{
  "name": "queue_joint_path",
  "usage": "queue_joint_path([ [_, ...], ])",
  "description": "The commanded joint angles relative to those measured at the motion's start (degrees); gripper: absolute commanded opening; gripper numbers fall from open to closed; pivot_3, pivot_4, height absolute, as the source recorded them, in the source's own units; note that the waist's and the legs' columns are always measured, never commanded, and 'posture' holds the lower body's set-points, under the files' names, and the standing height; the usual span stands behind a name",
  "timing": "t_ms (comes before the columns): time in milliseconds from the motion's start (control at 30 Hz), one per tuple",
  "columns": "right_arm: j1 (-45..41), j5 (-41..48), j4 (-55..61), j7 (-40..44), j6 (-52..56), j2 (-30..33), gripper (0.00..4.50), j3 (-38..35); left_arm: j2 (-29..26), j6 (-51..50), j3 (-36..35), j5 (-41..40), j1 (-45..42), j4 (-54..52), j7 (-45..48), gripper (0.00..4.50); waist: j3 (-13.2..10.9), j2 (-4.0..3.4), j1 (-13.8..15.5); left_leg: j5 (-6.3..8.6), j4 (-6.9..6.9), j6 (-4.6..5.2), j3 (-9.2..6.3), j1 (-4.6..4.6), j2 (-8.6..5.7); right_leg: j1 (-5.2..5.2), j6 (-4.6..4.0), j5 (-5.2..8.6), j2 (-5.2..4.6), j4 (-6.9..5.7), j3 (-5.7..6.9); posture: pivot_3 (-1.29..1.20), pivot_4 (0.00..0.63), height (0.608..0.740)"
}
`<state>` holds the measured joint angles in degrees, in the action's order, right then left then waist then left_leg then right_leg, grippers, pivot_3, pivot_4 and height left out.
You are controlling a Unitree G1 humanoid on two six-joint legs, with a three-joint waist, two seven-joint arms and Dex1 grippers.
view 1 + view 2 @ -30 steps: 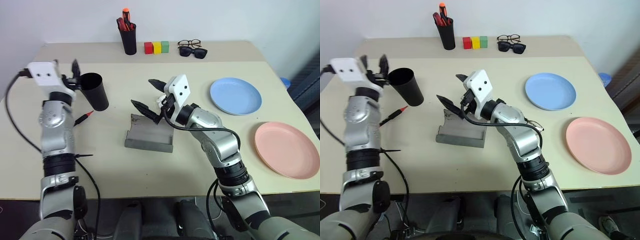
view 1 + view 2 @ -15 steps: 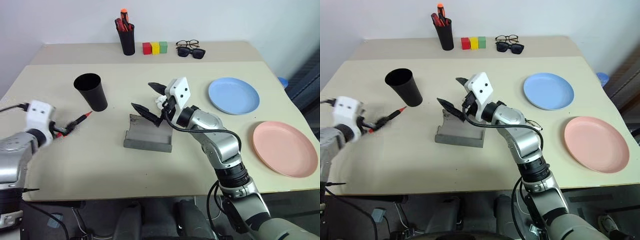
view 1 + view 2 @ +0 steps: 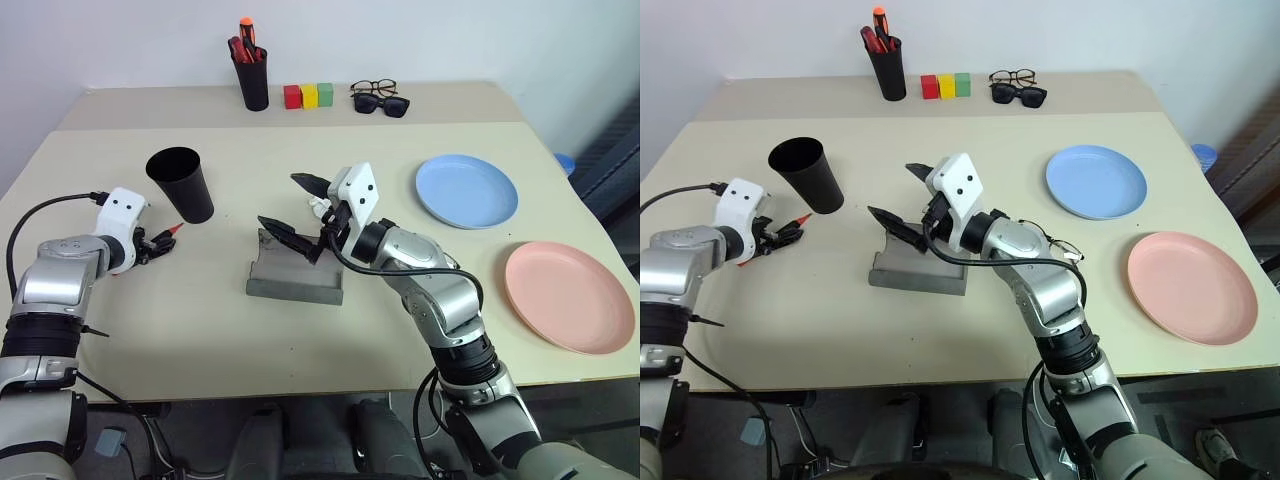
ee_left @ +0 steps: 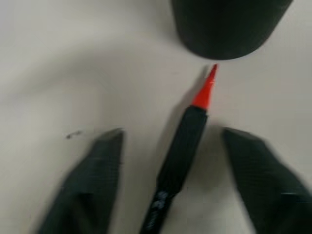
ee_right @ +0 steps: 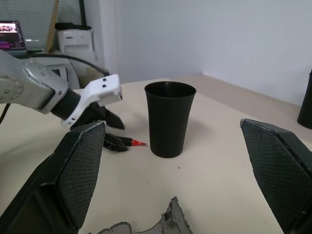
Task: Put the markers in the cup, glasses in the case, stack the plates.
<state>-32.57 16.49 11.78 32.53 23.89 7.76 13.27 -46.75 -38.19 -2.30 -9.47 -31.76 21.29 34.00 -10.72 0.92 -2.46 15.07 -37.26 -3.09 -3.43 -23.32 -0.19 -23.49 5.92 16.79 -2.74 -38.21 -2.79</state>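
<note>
A black marker (image 4: 181, 151) with a red tip lies on the table beside the black cup (image 3: 182, 185). My left gripper (image 3: 155, 243) is down at the table, open, one finger on each side of the marker with gaps between. The right gripper (image 3: 283, 202) hovers open and empty above the grey case (image 3: 296, 275), whose lid is folded open. Thin wire-framed glasses (image 3: 1064, 248) lie just right of my right forearm. The blue plate (image 3: 470, 190) and the pink plate (image 3: 570, 297) lie apart on the right side of the table.
At the back stand a black pen holder (image 3: 253, 75) with red and orange pens, three coloured blocks (image 3: 311, 95), and sunglasses with thicker spectacles (image 3: 380, 97). The pink plate lies close to the table's right edge.
My left gripper dropped from the cup's rim to the table and turned downward, ending astride the red-tipped marker. The right arm stayed over the case.
</note>
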Motion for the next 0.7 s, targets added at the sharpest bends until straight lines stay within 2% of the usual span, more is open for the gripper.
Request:
queue_joint_path([
  [33, -0.03, 0.29, 3.06, -0.38, -0.09, -0.45, 4.5, 0.13, -0.61, -0.33, -0.14, 2.18, 0.38, 0.97, -0.87, 1.15, 0.0, 0.0, -0.15, 0.0, 0.0, 0.0, 0.0, 0.01, 0.0, 0.0, 0.0, 0.0, 0.0, -0.01, 0.0, 0.0, 0.15, 0.74],
  [100, 0.04, 0.29, 3.06, -0.35, -0.13, -0.36, 4.5, 0.08, -1.02, -0.59, -0.82, 2.76, 1.35, 0.81, -2.03, 0.12, 0.0, 0.0, -0.19, 0.0, 0.02, 0.0, 0.01, 0.01, 0.02, -0.04, 0.0, 0.0, 0.03, -0.03, -0.02, 0.0, 0.15, 0.74],
  [133, 0.07, 0.3, 3.06, -0.33, -0.14, -0.32, 4.5, 0.05, -1.19, -0.72, -1.16, 2.94, 1.78, 0.63, -2.41, 0.02, 0.0, -0.01, -0.21, 0.0, 0.02, 0.0, 0.0, 0.01, 0.02, -0.05, 0.0, 0.0, 0.03, -0.05, -0.02, 0.0, 0.15, 0.74],
  [267, 0.13, 0.27, 2.57, 0.03, -0.43, -0.13, 4.5, 0.0, -1.64, -2.0, -7.23, 3.97, 4.59, -0.34, -10.19, 0.02, 0.01, -0.01, -0.42, 0.0, 0.03, 0.0, 0.05, 0.02, 0.03, -0.07, 0.0, 0.0, 0.01, -0.06, -0.06, 0.0, 0.15, 0.74],
  [367, 0.13, 0.31, 2.21, 0.39, -0.59, -0.15, 4.5, 0.17, -1.24, 3.0, -10.24, 7.65, 4.89, -0.49, -20.2, 0.02, 0.01, 0.0, -0.26, 0.0, 0.04, 0.0, 0.04, 0.01, 0.05, -0.13, 0.0, 0.0, 0.01, -0.1, -0.06, 0.0, 0.15, 0.74],
  [533, -0.41, 0.36, 1.34, 1.18, -0.94, -0.6, 4.5, 0.55, 7.24, 24.49, -21.21, 0.91, -0.13, -10.99, -27.4, 0.02, 0.1, 0.22, 1.92, 0.0, -0.06, -0.01, -0.02, -0.11, 0.08, -0.14, 0.01, -0.01, -0.21, -0.04, 0.01, 0.0, 0.15, 0.74],
  [700, -1.38, 0.41, 0.22, 1.88, -1.66, -0.95, 4.5, 0.47, 12.8, 29.28, -21.68, -2.61, -7.73, -16.61, -28.33, 0.02, 0.22, 0.44, 2.24, 0.02, -0.12, 0.03, 0.02, -0.18, -0.09, -0.09, 0.04, -0.03, -0.47, 0.08, 0.15, 0.0, 0.15, 0.74],
])
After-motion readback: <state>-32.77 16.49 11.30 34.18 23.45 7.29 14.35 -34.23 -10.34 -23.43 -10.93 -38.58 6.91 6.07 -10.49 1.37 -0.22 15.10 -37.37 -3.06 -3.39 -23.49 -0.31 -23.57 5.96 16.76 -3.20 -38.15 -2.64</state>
